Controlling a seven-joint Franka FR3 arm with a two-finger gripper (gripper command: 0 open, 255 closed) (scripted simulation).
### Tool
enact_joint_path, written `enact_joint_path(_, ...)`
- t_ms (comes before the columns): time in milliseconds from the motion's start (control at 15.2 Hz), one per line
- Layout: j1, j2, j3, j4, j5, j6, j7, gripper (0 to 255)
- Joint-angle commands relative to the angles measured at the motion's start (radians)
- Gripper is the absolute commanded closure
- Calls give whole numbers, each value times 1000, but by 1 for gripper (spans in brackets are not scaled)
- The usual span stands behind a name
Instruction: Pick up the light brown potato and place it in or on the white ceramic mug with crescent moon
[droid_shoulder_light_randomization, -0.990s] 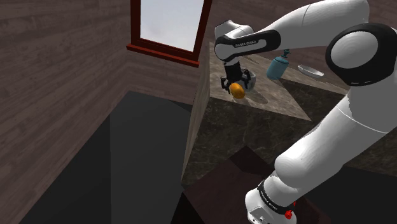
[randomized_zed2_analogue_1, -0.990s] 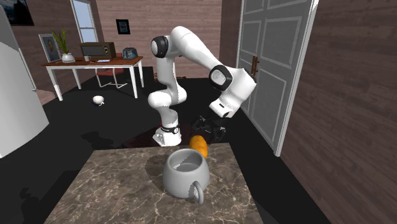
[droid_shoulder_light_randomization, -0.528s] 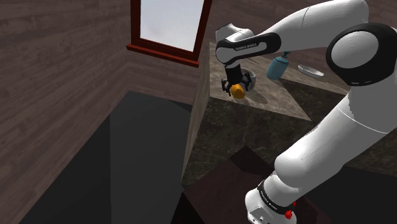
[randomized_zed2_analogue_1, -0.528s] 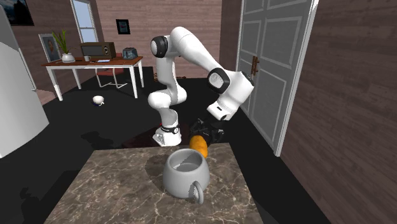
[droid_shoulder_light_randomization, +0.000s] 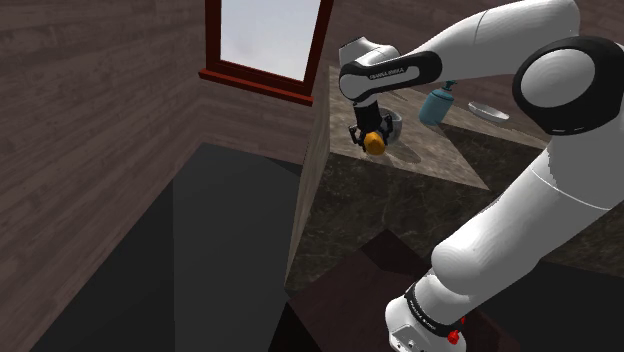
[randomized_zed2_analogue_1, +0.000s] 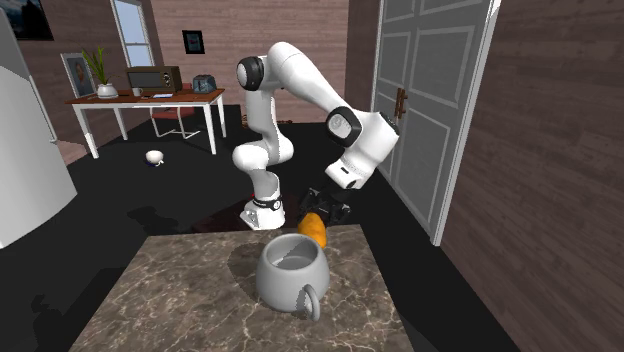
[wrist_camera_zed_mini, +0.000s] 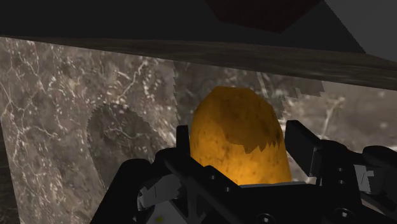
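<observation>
Wrist view shows the hand (wrist_camera_zed_mini: 240, 145) clamped on the orange-brown potato (wrist_camera_zed_mini: 236, 133), gripping it on both flanks. The potato's long axis runs along the grip, and its narrower rounded end points away from the hand toward the marbled counter (wrist_camera_zed_mini: 76, 108). From the second exterior view, the potato rests on the counter near its far edge, just beside the far rim of the grey-white mug (randomized_zed2_analogue_1: 290, 272).

Nothing here reads clearly. Small white lettering runs along the arm's dark wrist band (droid_shoulder_light_randomization: 388, 72) and its base collar (droid_shoulder_light_randomization: 424, 312), too tiny to make out. A dark wall plaque (randomized_zed2_analogue_1: 193, 40) bears a pale, illegible mark.
</observation>
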Motion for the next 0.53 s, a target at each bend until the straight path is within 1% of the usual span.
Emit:
enact_joint_path(0, 0, 1, 0, -1, 0, 1, 0, 255)
enact_joint_path(198, 0, 1, 0, 0, 0, 0, 0, 255)
enact_joint_path(462, 1, -15, 1, 34, 5, -45, -21, 255)
